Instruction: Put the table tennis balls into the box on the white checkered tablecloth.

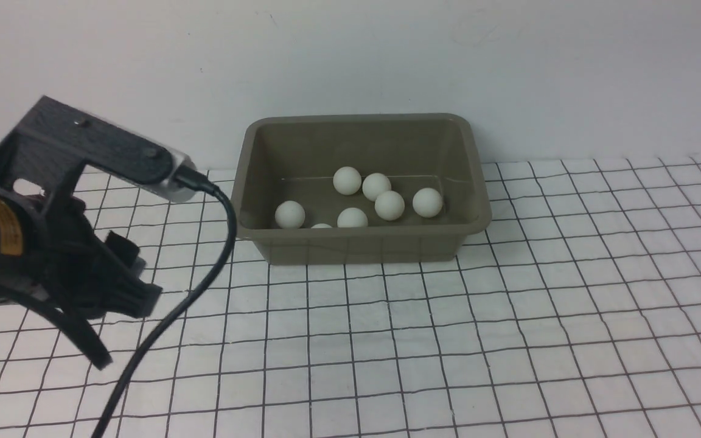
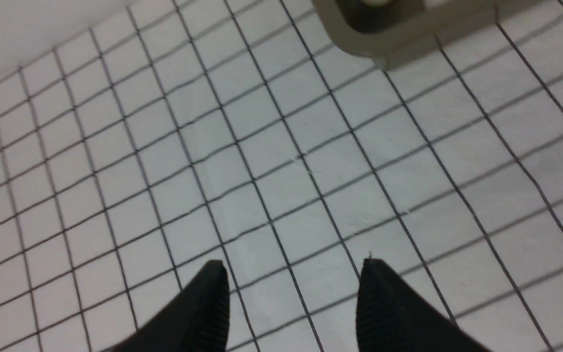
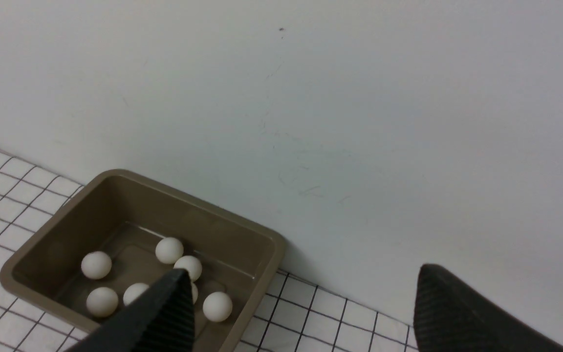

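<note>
Matte white balls (image 1: 389,205), seemingly seven, inside olive-grey box (image 1: 359,246); both tools (image 2: 293,293) (image 3: 301,303) empty, jaws apart.

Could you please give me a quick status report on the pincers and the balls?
Left pincer open, empty, over the tablecloth. Right pincer open, empty. Seven balls in the box. Nothing in the way.

Front view: faces the wall across the tablecloth (image 1: 509,340), box (image 1: 362,246) at mid-distance. Left wrist view: close, looking down on cloth, catching one box corner. Right wrist view: raised, farther off, sharing the box and wall (image 3: 311,98).
</note>
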`<action>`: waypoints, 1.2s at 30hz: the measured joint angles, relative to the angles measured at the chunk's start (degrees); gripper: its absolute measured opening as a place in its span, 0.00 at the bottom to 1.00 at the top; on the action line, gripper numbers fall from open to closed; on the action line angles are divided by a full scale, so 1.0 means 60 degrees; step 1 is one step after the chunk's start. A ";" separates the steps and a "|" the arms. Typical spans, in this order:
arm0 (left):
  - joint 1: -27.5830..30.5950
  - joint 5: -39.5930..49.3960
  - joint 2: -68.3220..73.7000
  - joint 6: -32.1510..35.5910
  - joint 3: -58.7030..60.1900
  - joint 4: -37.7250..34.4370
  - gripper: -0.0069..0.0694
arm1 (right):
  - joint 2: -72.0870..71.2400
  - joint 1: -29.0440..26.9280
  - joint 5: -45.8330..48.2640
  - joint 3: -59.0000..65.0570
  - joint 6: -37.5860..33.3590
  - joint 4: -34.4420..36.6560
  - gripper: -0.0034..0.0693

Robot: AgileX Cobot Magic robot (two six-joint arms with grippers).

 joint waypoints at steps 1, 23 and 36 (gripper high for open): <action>0.0019 -0.0154 -0.0100 -0.0207 0.0013 0.0136 0.50 | -0.0091 0.0000 0.0000 0.0242 -0.0004 0.0042 0.80; 0.0019 -0.2810 -0.0551 -0.0231 0.0045 -0.0785 0.48 | -0.6255 0.1292 -0.4550 0.9388 -0.1187 -0.0664 0.80; 0.0019 -0.2769 -0.0551 -0.0207 0.0045 -0.0785 0.48 | -0.9140 0.1891 -0.4838 1.2284 -0.0492 -0.1677 0.75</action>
